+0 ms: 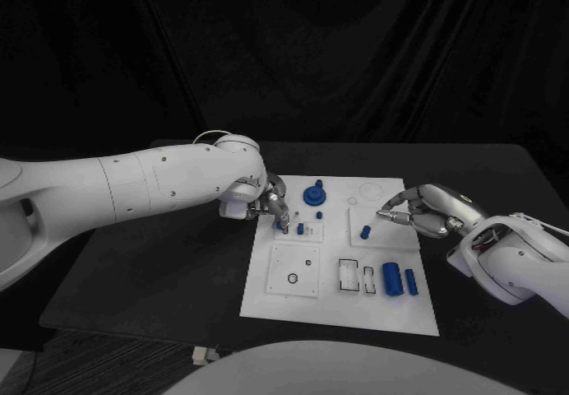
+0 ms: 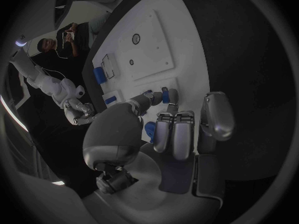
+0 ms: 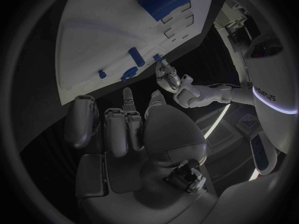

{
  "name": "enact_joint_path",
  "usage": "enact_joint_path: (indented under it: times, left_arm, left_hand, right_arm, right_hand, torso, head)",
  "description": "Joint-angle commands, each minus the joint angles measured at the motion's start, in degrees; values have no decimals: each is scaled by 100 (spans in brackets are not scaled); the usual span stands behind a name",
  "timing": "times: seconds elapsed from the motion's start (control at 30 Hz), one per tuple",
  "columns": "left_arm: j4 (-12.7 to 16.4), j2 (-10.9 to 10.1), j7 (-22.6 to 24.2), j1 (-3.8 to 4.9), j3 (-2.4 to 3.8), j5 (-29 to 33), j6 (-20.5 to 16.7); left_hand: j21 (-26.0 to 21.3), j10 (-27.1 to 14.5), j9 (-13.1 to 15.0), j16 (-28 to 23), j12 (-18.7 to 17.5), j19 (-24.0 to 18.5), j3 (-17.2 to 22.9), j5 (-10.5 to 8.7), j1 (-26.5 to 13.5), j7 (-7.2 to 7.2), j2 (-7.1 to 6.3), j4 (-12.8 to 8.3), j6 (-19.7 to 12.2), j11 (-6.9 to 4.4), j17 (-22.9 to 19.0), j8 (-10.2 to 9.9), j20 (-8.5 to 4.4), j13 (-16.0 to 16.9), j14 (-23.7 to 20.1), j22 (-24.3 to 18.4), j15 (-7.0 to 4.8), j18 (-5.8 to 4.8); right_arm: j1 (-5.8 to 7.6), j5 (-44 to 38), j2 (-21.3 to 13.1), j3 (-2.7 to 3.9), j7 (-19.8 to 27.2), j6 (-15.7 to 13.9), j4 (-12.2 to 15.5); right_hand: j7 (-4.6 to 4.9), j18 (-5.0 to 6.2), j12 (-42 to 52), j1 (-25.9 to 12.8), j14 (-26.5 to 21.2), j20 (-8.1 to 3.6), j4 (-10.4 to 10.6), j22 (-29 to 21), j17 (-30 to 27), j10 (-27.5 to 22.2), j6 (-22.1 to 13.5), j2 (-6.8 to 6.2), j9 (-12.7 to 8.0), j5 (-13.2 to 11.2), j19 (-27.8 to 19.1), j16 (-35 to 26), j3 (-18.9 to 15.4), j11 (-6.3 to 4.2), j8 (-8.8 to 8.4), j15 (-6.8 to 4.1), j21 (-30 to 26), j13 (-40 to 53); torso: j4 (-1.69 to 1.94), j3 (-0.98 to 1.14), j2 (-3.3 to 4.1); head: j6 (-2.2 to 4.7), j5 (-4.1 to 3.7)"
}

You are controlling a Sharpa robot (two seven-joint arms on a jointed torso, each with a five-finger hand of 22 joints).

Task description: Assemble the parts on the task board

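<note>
The white task board (image 1: 338,309) lies mid-table. My left hand (image 1: 263,200) is over the board's far left part and pinches a small blue peg (image 1: 282,223) between thumb and fingertip; the left wrist view shows that peg (image 2: 165,94) at the fingertips (image 2: 149,98). A blue knob (image 1: 314,195) and two short blue pegs (image 1: 301,228) stand just beside it. My right hand (image 1: 423,211) hovers at the board's right side, thumb and fingertip together with nothing between them, well above a blue piece (image 1: 365,233). Blue cylinders (image 1: 390,278) lie beside slots at the near right.
The board's near left holds a square plate with small holes (image 1: 293,270). Black table (image 1: 166,280) surrounds the board, with its near edge close below the board. In the right wrist view, blue pegs (image 3: 136,56) stand on the board beyond my right hand (image 3: 127,129).
</note>
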Motion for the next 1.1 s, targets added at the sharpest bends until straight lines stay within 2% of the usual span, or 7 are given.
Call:
enact_joint_path:
  times: [0.03,0.53,1.1]
  left_arm:
    - [-28,41,-52,-13,4,4,333]
    - [-140,175,-76,-22,4,4,408]
    - [-132,188,-17,-29,4,4,82]
  left_hand:
    - [38,600,9,29,20,-33,613,63,112,-93,75,-661,-32,18,1504,29,-5,1509,602,904,37,19]
    - [44,600,13,37,20,-31,566,121,127,-94,75,-664,-23,17,1510,28,-7,1509,606,904,36,18]
    - [51,600,5,37,20,-28,473,65,149,-91,118,-628,-51,21,1510,-6,-3,1509,606,904,40,16]
  right_arm:
    - [-14,-10,0,3,-48,23,12]
    - [-14,-10,-3,3,-49,26,16]
    - [-14,-10,11,3,-49,31,-1]
  right_hand:
    - [10,48,-22,45,401,-13,-26,976,713,380,14,7,-7,26,-37,-20,-4,-1,-15,-23,-38,321]
    - [10,48,-22,45,401,-13,-26,976,713,380,14,7,-7,26,-37,-20,-4,-1,-15,-23,-38,321]
    - [11,49,-25,64,400,-12,-20,975,710,378,15,7,-8,25,-39,-24,-1,0,-16,-22,-43,317]
  torso:
    - [2,0,2]
    - [-3,-1,-2]
    - [-2,-2,-2]
  head:
    - [-1,-2]
    - [-1,5]
    - [-1,10]
